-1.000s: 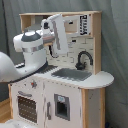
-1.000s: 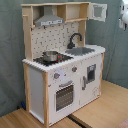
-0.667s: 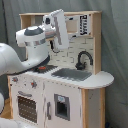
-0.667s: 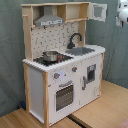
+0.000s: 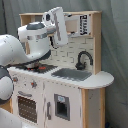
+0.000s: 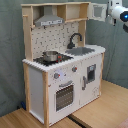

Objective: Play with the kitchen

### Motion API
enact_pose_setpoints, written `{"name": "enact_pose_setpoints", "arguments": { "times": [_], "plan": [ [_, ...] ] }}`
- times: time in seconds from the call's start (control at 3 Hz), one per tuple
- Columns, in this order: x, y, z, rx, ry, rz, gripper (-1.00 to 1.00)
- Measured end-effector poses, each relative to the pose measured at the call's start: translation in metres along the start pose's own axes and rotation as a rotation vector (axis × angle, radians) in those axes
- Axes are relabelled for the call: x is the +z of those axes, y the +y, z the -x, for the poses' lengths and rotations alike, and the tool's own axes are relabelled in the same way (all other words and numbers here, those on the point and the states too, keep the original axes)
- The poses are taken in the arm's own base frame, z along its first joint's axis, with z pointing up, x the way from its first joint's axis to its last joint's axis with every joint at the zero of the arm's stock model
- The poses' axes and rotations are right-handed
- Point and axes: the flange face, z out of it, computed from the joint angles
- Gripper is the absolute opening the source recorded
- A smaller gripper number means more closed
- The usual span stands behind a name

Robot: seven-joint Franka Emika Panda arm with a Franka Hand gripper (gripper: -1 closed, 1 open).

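Note:
The kitchen (image 6: 60, 75) is a white and light-wood toy unit, seen in both exterior views. It has a grey hood (image 6: 49, 21), a black faucet (image 6: 75, 39) over the sink (image 6: 82, 50), and a steel pot (image 6: 50, 55) on the stovetop (image 6: 59, 60). Knobs (image 6: 56, 76) sit above the oven door (image 6: 64, 95). In the first exterior view the white arm rises in front of the kitchen (image 5: 75, 85), hiding the pot. My gripper (image 5: 56, 22) is held high by the upper shelf, touching nothing that I can see. In the second exterior view only a white arm part (image 6: 120, 12) shows at the top right.
A small white upper cabinet (image 6: 97, 11) sits at the kitchen's top corner. A lower door with a dark panel (image 6: 91, 74) is beside the oven. The kitchen stands on a wooden surface (image 6: 102, 107), with a grey curtain (image 6: 10, 50) behind it.
In the first exterior view the arm's end has shifted slightly up. Nothing on the kitchen has moved.

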Motion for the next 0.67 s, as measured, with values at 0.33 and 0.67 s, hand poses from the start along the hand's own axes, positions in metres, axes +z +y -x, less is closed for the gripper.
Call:
{"name": "enact_pose_setpoints", "arguments": {
  "times": [0.33, 0.67],
  "plan": [
    [-0.012, -0.039, -0.023, -0.037, 0.064, -0.068, 1.0],
    [-0.012, -0.059, -0.05, -0.049, 0.102, -0.106, 1.0]
  ]
}}
